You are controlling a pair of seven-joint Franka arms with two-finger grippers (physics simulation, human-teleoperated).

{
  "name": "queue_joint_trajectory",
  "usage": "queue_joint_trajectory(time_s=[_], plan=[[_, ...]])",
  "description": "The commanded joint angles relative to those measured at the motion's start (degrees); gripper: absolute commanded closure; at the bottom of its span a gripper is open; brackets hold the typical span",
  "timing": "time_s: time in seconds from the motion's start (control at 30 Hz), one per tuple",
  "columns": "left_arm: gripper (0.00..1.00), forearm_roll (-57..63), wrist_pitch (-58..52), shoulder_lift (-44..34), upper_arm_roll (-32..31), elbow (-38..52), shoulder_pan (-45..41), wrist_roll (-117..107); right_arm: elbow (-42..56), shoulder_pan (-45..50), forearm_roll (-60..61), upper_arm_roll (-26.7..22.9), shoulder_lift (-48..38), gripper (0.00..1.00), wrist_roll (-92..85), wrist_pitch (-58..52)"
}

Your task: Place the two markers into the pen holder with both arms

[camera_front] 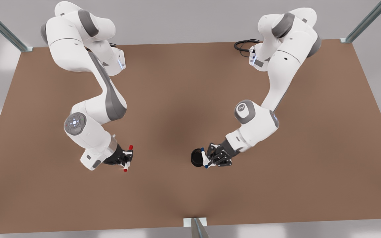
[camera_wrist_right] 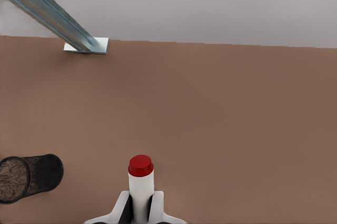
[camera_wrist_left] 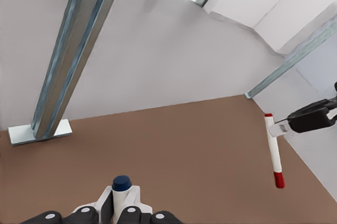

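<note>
Front view: left gripper (camera_front: 210, 158) fingers clamp blue marker (camera_front: 204, 158) beside pen holder (camera_front: 197, 157); right gripper (camera_front: 126, 158) fingers clamp red marker (camera_front: 128, 158), well apart; neither marker deposited yet.

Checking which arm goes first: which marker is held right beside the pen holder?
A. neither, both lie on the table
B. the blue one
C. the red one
B: in the front view the blue marker, clamped in the left gripper, sits against the pen holder.
</note>
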Motion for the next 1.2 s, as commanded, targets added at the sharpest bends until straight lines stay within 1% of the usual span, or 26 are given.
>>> queue_joint_trajectory(time_s=[0.0,0.07,0.2,0.23,0.27,0.3,0.4,0.47,0.5,0.53,0.57,0.6,0.7,0.73,0.8,0.83,0.87,0.9,0.93,0.97,1.0,1.03,1.07,1.1,1.13,1.17], plan=[[0.79,-1.49,14.62,1.61,-1.20,-1.03,-0.05,52.07,0.47,1.22,-0.36,0.05,-0.01,0.73,1.67,2.43],[0.79,-1.05,20.53,4.61,-2.43,-1.12,-1.54,53.03,1.09,3.24,-0.36,0.05,0.17,0.73,2.63,6.21],[0.79,-1.04,22.64,5.31,-2.43,-3.05,-1.72,55.58,1.35,5.18,-0.36,-0.04,0.43,0.73,4.48,9.64],[0.79,-1.05,22.81,5.22,-2.78,-4.81,-1.54,55.58,1.35,5.70,-0.36,-0.04,0.61,0.73,4.39,11.39],[0.79,-1.05,26.32,5.05,-5.42,-8.32,-0.40,55.41,1.35,6.50,-0.36,-0.13,0.87,0.73,4.48,12.89],[0.79,-1.22,27.56,5.05,-6.30,-9.64,-0.31,55.41,2.32,6.76,-0.36,-0.13,1.49,0.73,4.39,13.95],[0.79,-1.57,27.82,5.05,-6.92,-10.88,-0.31,55.23,3.64,8.60,-0.36,-0.21,3.24,0.73,4.48,17.55],[0.79,-1.57,27.82,5.31,-6.92,-10.96,-0.49,55.23,5.40,9.83,-0.36,-0.65,4.74,0.73,4.48,17.55],[0.72,-1.57,27.82,5.40,-7.00,-10.79,-0.75,55.06,5.40,10.10,-0.36,-0.83,5.00,0.73,4.66,18.43],[0.20,-1.66,27.82,5.40,-7.09,-10.79,-1.45,53.39,5.40,10.19,-0.36,-0.83,5.18,0.73,4.66,18.69],[0.05,-1.75,27.82,5.66,-7.09,-10.70,-1.81,52.86,5.40,10.19,-0.36,-0.83,5.35,0.73,4.66,18.78],[0.01,-1.75,27.82,5.84,-7.09,-10.70,-1.81,52.77,5.40,10.19,-0.36,-0.74,5.44,0.73,4.66,18.87],[0.00,-1.66,27.74,5.49,-7.18,-10.79,-1.19,51.80,5.31,10.19,-0.36,-0.74,5.53,0.73,4.66,19.39],[0.00,-1.75,25.55,4.70,-7.79,-10.88,1.18,51.28,5.31,10.19,-0.27,-0.65,5.62,0.73,4.66,19.48],[0.00,-1.05,4.55,0.83,-7.62,-10.35,12.51,50.31,5.31,10.71,-0.27,-0.21,5.88,0.73,5.36,21.59],[0.00,1.06,-4.33,-2.77,-3.06,-10.44,14.45,49.00,5.31,11.85,-0.27,-0.21,6.14,0.73,6.85,23.61],[0.00,5.97,-15.66,-4.97,2.57,-7.81,14.72,39.86,5.13,12.12,-0.01,-0.21,6.23,0.73,7.20,26.51],[0.00,14.67,-26.92,-6.72,6.96,-3.50,14.89,29.67,4.78,13.00,0.08,-0.21,6.23,0.73,7.90,28.88],[0.00,17.58,-31.66,-8.83,9.77,-3.41,14.89,25.63,4.43,14.57,-0.09,-0.21,6.15,0.73,10.53,30.47],[0.00,18.38,-42.03,-12.44,16.63,-3.41,14.80,19.03,3.82,16.43,-1.76,-0.39,6.32,0.73,11.51,34.59],[0.00,21.43,-48.79,-13.32,21.54,-3.32,14.54,11.23,3.64,17.57,-2.82,-0.74,7.20,0.73,11.69,37.84],[0.00,32.50,-58.98,-14.46,21.82,1.24,13.58,3.41,3.73,18.88,-3.35,-1.00,7.46,0.73,11.78,40.39],[0.00,36.65,-67.69,-15.34,21.91,4.33,13.66,-9.33,3.81,19.76,-3.87,-1.18,8.52,0.73,11.69,44.17],[0.00,37.36,-70.88,-17.09,21.91,4.42,13.49,-17.78,3.90,20.12,-6.16,-1.44,9.74,0.73,11.69,46.63],[0.00,38.24,-70.97,-18.85,22.00,4.42,13.57,-21.48,3.99,20.55,-6.33,-1.53,10.71,0.73,11.77,48.83],[0.00,40.34,-72.80,-21.40,21.91,4.42,13.49,-23.78,3.99,22.57,-6.69,-3.63,11.77,0.73,11.77,51.38]])
